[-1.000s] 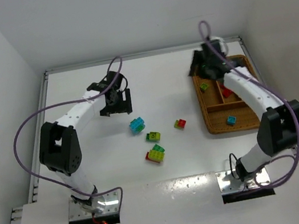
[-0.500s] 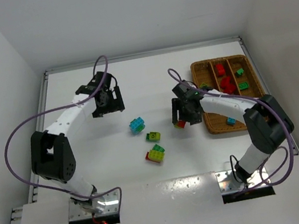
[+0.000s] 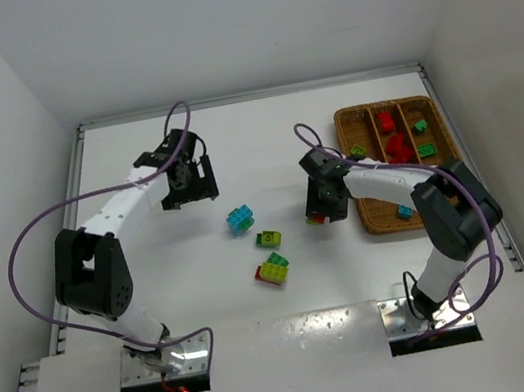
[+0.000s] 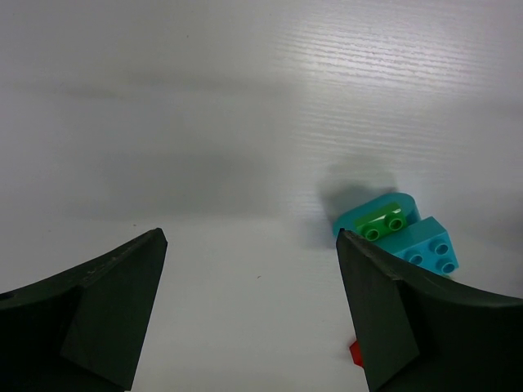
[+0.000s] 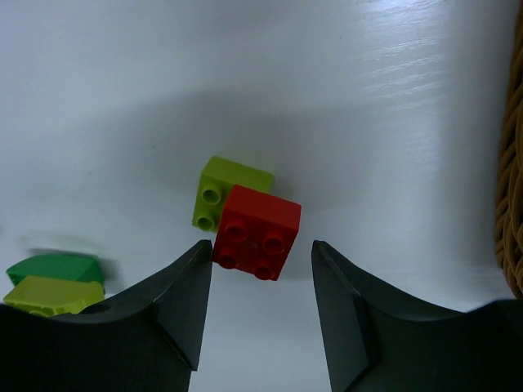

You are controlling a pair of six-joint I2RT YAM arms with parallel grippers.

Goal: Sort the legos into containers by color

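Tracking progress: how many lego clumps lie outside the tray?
4: cyan clump, green clump nearer, red-and-yellow clump nearest, red clump under the right gripper. Arms could hide others.

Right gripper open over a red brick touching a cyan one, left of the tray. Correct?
Not cyan. The right wrist view shows the red brick touching a yellow-green brick. The right gripper is open over them, left of the tray.
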